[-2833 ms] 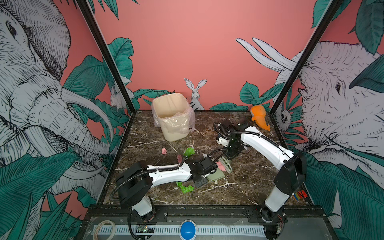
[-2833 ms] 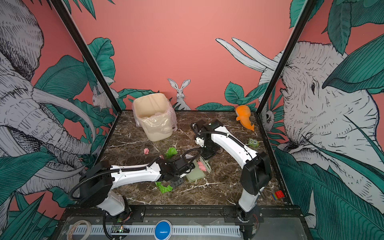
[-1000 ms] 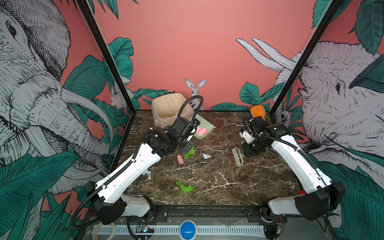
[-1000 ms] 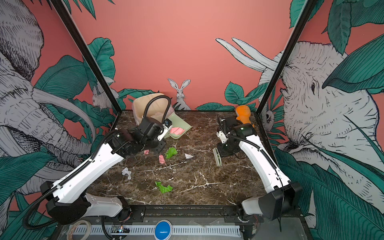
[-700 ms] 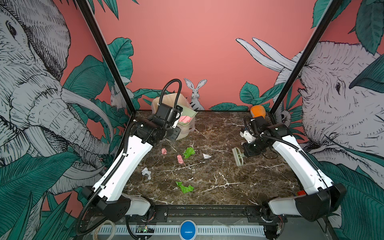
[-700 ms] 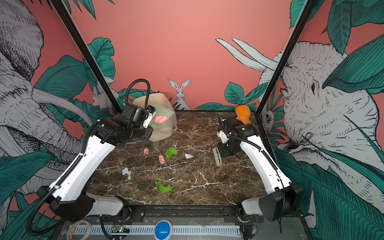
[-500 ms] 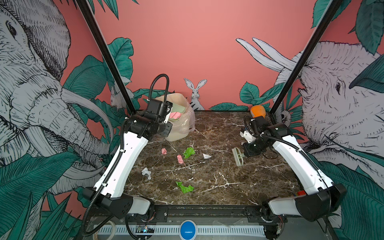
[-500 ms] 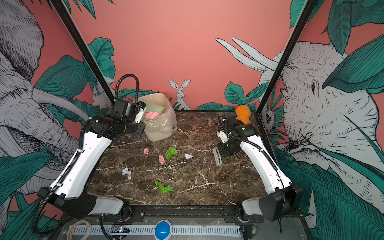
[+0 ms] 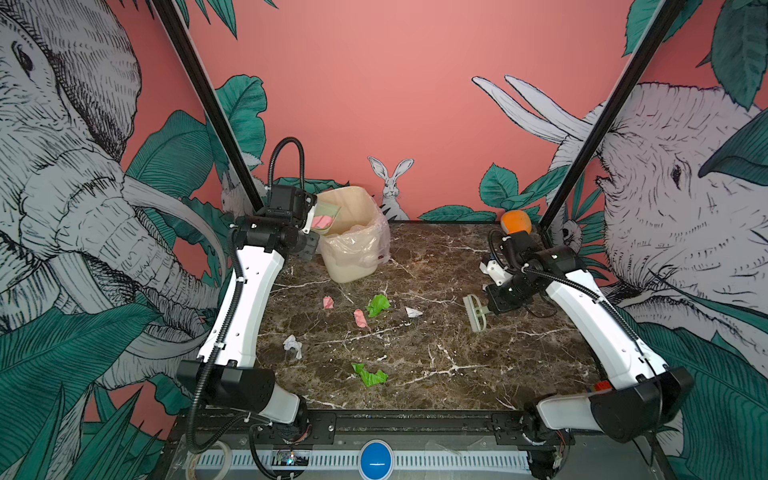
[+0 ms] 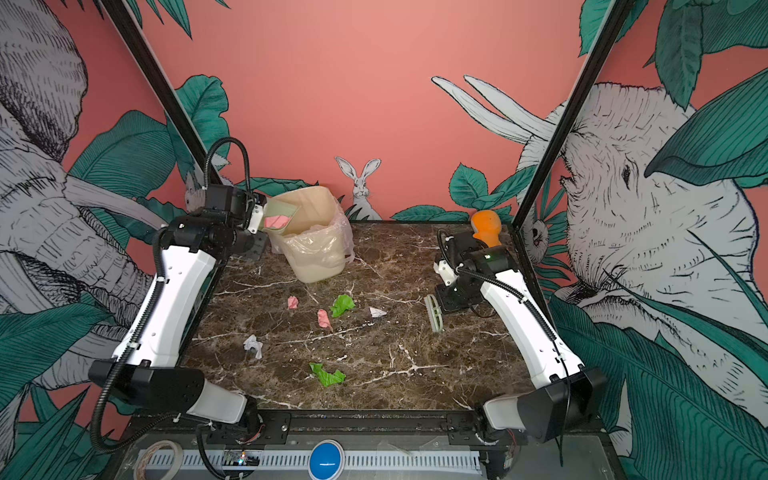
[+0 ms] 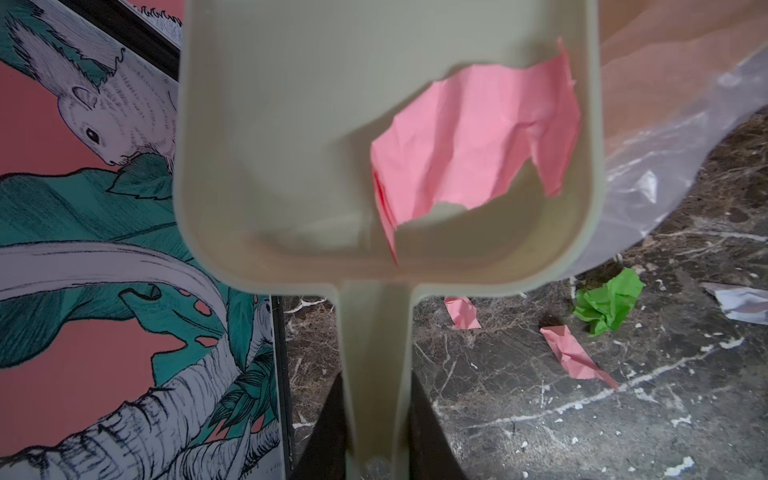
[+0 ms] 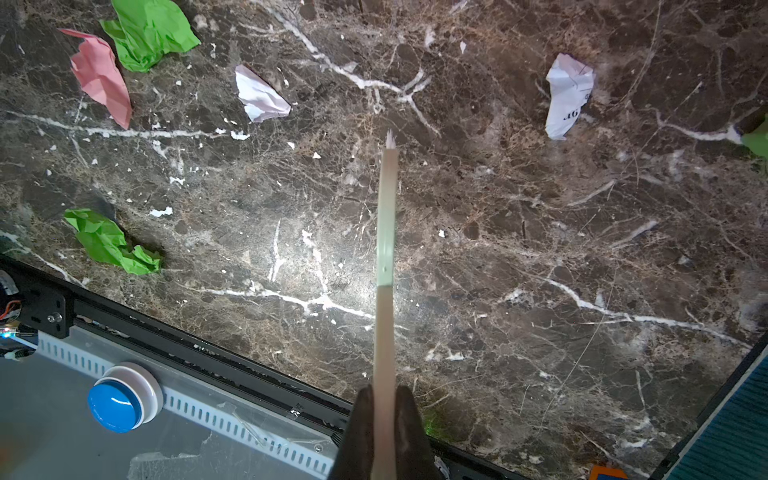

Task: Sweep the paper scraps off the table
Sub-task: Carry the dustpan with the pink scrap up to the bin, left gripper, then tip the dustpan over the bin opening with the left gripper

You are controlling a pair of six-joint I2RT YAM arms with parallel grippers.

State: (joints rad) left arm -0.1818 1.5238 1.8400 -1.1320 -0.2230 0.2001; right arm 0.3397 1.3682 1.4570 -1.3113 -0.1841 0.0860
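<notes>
In both top views the left gripper (image 9: 310, 216) clamps the handle of the dustpan (image 9: 330, 206), its mouth toward the bin (image 9: 353, 257), and the right gripper (image 9: 492, 309) clamps a brush (image 9: 476, 318) low over the table (image 9: 457, 365), perhaps touching it; six scraps (image 9: 378, 304) lie mid-table, the long pink scrap (image 9: 360, 318) running from far left to near right. The left wrist view shows a pink scrap (image 11: 478, 141) inside the pan. The right wrist view shows the long one just beside a green scrap (image 12: 151, 33).
</notes>
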